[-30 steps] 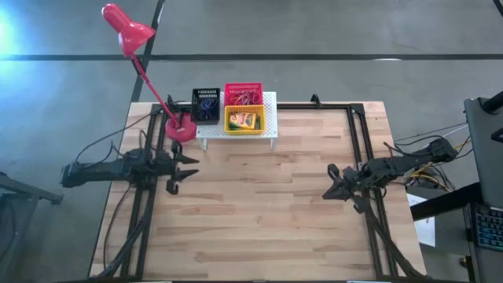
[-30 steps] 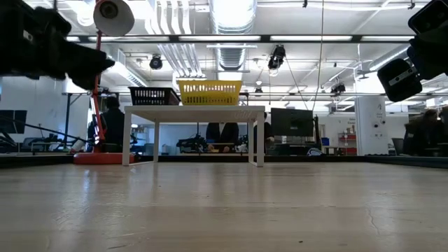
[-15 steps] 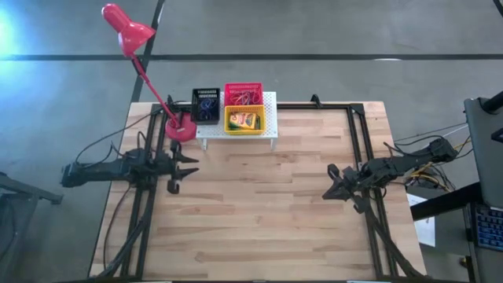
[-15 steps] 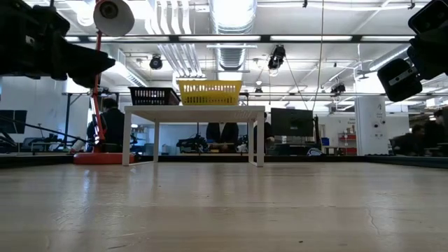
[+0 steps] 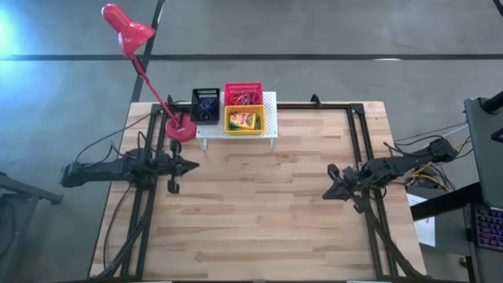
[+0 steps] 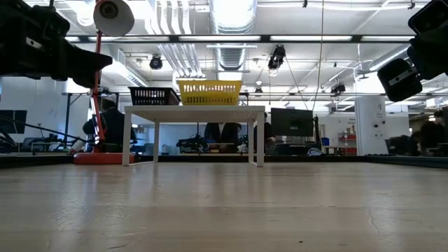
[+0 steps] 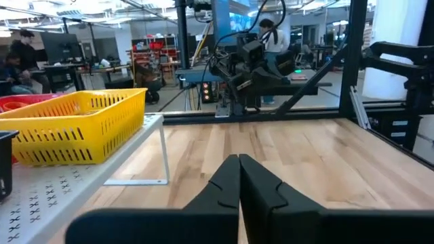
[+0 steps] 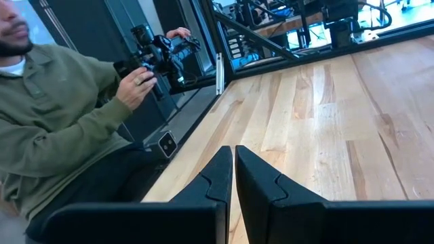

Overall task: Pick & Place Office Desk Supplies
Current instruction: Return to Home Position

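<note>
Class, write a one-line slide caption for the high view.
Home pose: left tool and right tool shut above the table; mesh baskets on the white stand.

From above I cannot resolve what lies in the black basket [image 5: 206,104]; in the low view the yellow basket [image 6: 209,92] hides the red basket [image 5: 243,94].

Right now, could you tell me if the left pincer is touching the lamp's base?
Apart: the high view shows bare wood between the left pincer and the lamp's base.
</note>
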Tool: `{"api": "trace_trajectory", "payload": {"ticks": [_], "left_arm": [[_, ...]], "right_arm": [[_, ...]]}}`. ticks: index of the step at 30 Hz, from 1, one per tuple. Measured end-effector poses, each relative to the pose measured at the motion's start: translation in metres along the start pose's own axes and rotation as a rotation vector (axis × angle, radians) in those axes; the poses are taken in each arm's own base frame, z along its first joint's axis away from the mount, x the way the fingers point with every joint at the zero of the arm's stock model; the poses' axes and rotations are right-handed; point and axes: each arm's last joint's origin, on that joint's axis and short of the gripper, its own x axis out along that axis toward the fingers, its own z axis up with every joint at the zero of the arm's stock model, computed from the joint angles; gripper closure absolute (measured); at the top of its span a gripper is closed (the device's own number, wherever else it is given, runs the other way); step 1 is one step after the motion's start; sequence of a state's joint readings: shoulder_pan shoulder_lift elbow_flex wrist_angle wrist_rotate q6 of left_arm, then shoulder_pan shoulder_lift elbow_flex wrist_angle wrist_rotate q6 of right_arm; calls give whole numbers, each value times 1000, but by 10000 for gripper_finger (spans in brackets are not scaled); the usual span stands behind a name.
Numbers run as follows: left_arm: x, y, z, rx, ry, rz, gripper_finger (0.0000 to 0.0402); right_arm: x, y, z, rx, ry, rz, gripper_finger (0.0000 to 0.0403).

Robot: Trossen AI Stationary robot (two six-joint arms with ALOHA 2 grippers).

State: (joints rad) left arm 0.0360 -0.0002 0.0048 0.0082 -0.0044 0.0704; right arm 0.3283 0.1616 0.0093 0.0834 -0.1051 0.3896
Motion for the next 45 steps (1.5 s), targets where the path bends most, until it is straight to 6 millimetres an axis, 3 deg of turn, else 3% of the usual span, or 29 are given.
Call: {"api": "trace_trajectory", "payload": {"ticks": [22,29,37,42,45], "left_arm": [[2,0,-2,7,30,5,379],[2,0,-2,7,30,5,379],[2,0,-2,7,30,5,378],[2,0,-2,7,30,5,378],[2,0,-2,7,29,5,378]], "right_arm": [[0,0,0,0,0,-1,385],[1,-7,-7,35,52,-169,385],[5,-12,-10,-99,92,-274,395],[7,-10,1,-317,-11,-313,396],[6,-9,7,-343,-75,-367,396]]}}
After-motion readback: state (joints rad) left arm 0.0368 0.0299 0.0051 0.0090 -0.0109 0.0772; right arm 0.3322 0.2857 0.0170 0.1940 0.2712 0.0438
